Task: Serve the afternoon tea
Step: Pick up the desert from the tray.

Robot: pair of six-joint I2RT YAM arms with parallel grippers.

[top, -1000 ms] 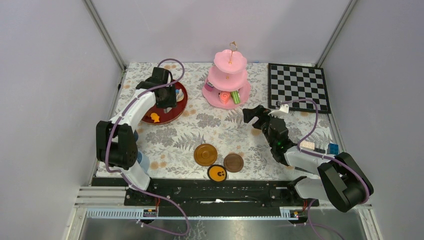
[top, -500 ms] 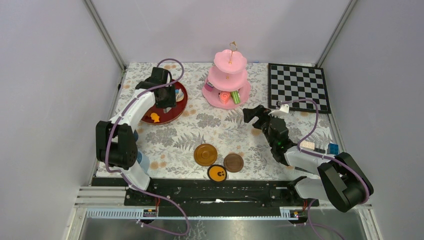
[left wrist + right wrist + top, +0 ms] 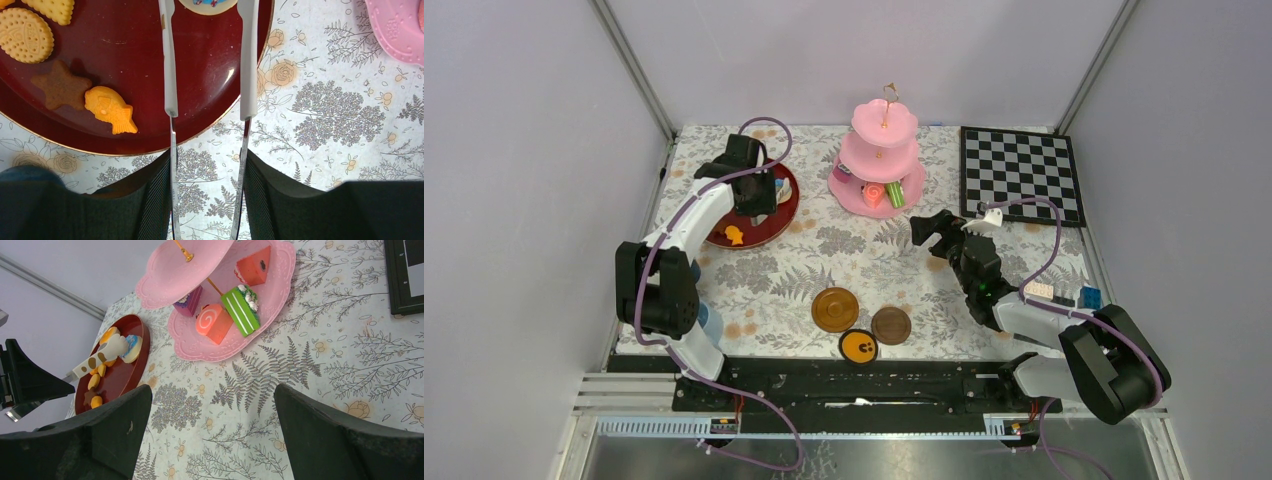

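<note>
left jaws about half apart holding tongs, which are astride blue-iced biscuit on red plate, can't tell if it's gripped (tips at frame edge). right jaws wide, empty, over desk near pink cake stand, pastries on its bottom tier

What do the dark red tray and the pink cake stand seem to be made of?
The dark red tray looks like lacquered wood or glossy plastic: it mirrors light and has a thin gold rim. The pink cake stand looks like matte moulded plastic, perhaps silicone: no glare, embossed scalloped edges.
</note>
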